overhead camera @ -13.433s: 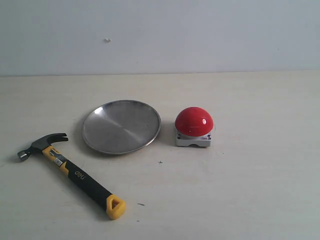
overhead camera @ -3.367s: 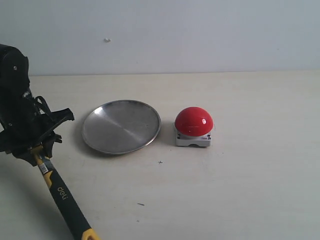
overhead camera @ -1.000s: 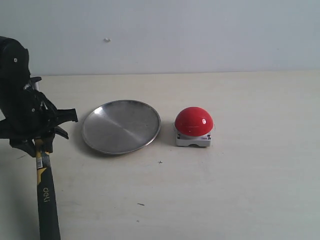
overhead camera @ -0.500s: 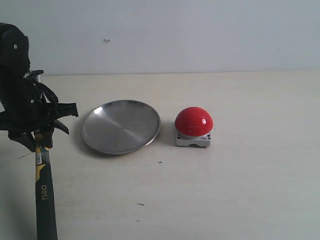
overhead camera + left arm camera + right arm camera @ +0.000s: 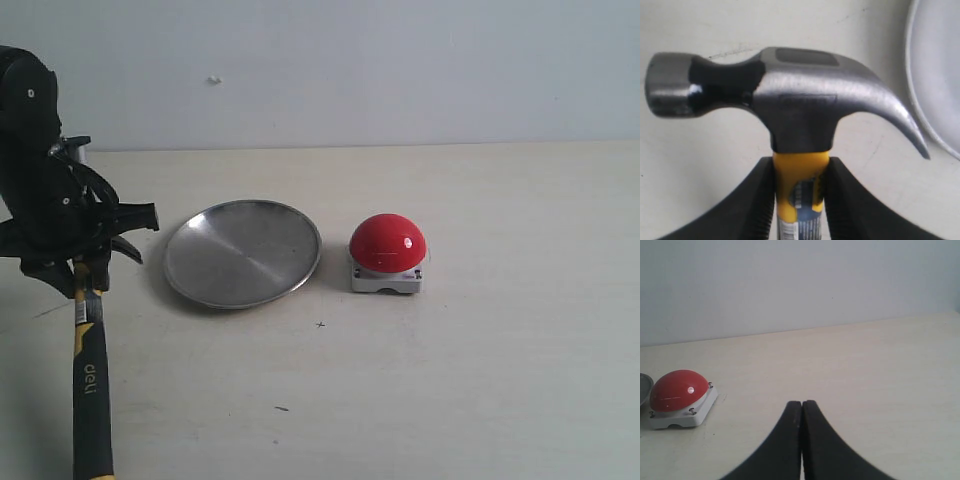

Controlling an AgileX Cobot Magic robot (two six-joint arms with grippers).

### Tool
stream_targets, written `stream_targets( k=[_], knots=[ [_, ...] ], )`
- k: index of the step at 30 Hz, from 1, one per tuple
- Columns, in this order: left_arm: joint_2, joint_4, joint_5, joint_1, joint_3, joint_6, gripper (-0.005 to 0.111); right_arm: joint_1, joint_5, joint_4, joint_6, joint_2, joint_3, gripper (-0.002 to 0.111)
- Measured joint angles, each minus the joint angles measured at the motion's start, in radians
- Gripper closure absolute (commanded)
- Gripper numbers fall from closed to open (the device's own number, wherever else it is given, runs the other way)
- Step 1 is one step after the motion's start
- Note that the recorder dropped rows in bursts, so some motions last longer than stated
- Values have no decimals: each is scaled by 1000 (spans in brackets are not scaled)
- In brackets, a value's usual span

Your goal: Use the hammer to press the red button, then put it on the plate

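My left gripper (image 5: 82, 272) is shut on the hammer (image 5: 90, 390) just below its head, at the far left of the table. The black-and-yellow handle hangs nearly straight down toward the front edge. In the left wrist view the dark metal head (image 5: 790, 95) stands above the fingers (image 5: 760, 200), which clamp the yellow neck. The silver plate (image 5: 243, 252) lies just right of that gripper, and its rim (image 5: 940, 75) shows beside the claw. The red button (image 5: 387, 243) sits right of the plate on its grey base. My right gripper (image 5: 801, 404) is shut and empty, with the red button (image 5: 677, 390) some way from it.
A pale wall runs along the table's far edge. Bare tabletop stretches right of the button and in front of the plate. An edge of the plate (image 5: 643, 386) shows beside the button in the right wrist view.
The left gripper has come down and gripped the hammer, and the handle now hangs closer to vertical. Plate, button and right gripper have not moved.
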Motion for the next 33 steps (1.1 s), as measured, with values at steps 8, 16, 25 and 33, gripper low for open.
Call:
stream_targets(
  k=[8,16,25,33],
  knots=[
    [0,0,-6,0,0,73,107,0,0,0,0,0,0,108],
    [0,0,-47,0,0,218,107,0,0,0,0,0,0,108],
    [15,-22,80,0,-57,290,107,0,0,0,0,0,0,108],
    [107,-95,192,0,-159,363,107,0,0,0,0,0,0,108]
  ],
)
